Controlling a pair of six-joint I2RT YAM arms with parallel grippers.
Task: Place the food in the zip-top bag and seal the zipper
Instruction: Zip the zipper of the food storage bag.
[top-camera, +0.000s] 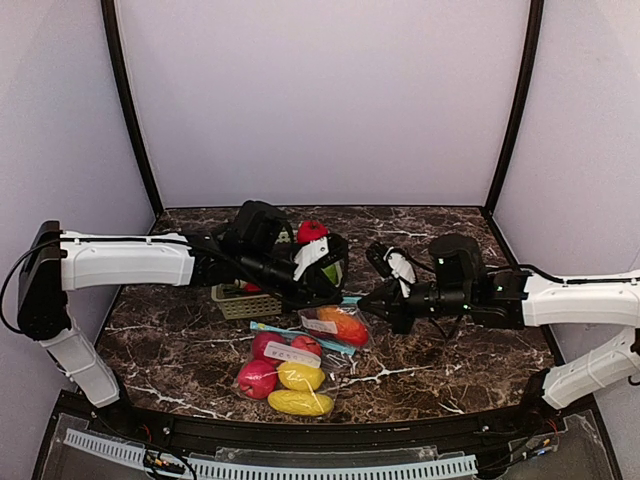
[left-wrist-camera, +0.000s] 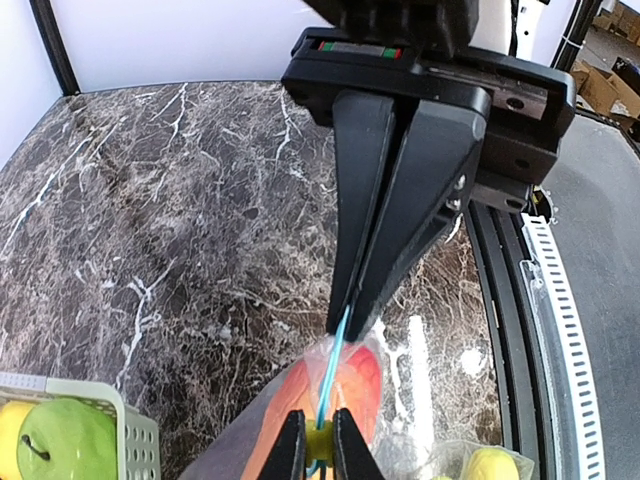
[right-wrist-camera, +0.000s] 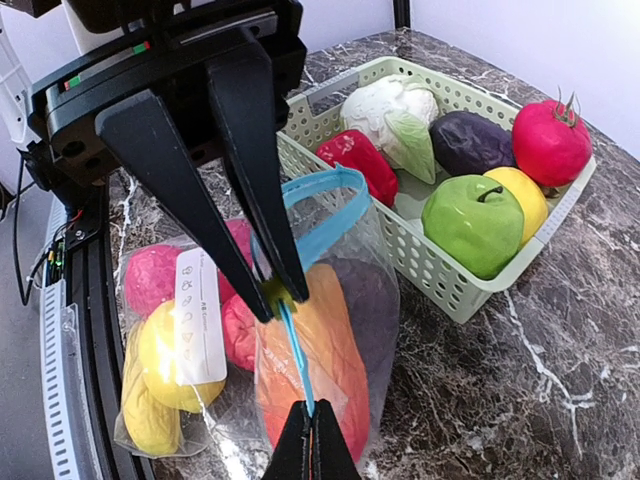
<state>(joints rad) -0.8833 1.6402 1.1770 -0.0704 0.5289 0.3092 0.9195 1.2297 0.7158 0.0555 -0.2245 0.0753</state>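
The zip-top bag stands between my two grippers with an orange food piece and a dark purple one inside. My right gripper is shut on the near end of the blue zipper. My left gripper is shut on the yellow-green slider further along that zipper. Behind the slider the blue rim gapes in a loop. In the top view the left gripper and right gripper almost meet above the bag.
A pale green basket beside the bag holds a green apple, red fruit, cabbage and other food. A second bag of red and yellow food lies near the table's front edge.
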